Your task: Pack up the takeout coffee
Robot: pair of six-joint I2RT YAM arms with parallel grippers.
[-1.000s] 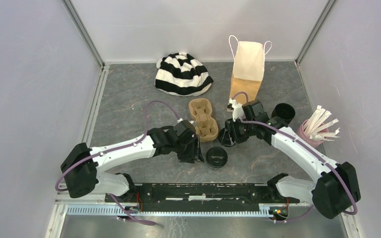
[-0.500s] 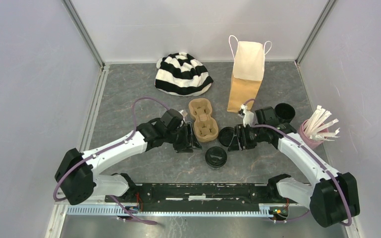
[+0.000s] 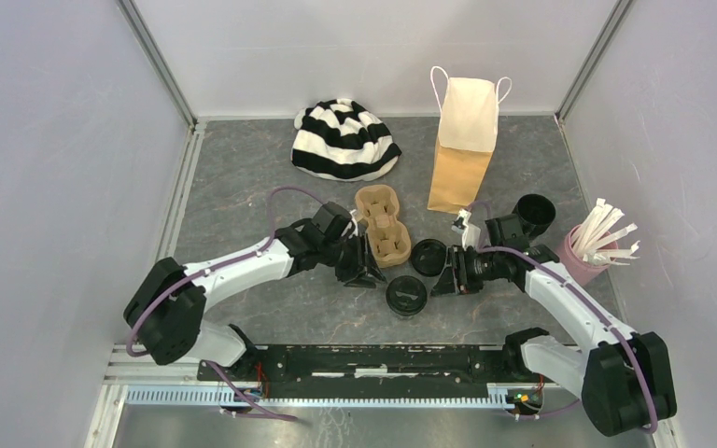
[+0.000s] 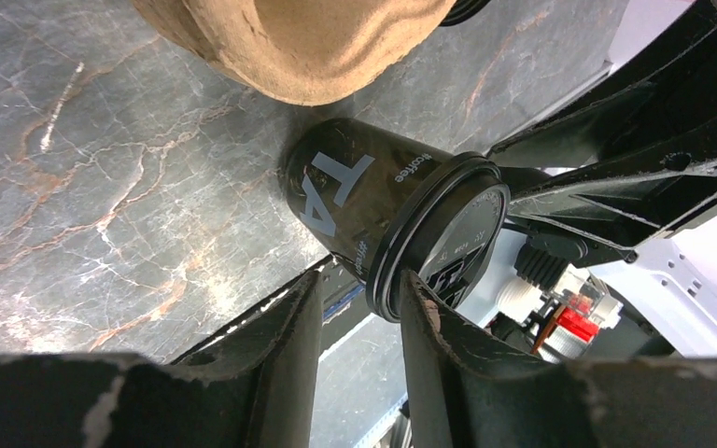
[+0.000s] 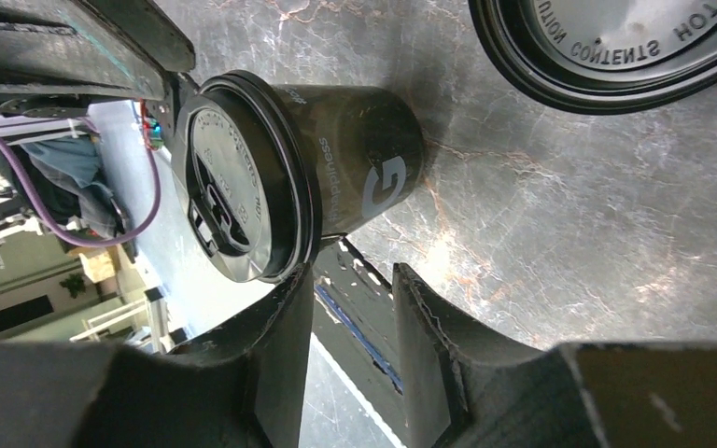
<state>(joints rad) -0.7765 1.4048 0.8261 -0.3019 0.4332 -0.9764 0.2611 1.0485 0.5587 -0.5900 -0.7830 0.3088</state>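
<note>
Near cup (image 3: 407, 297) and far cup (image 3: 428, 256) stand lidded on the surface (image 3: 243, 187), unpacked. Left hand (image 3: 370, 276) and right hand (image 3: 442, 282) hover half open, empty.

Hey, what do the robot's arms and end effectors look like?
The left arm and right arm have white links, bulky black joints and a looping purple cable. The left end effector and right end effector each have two flat black fingers with scuffed edges.
</note>
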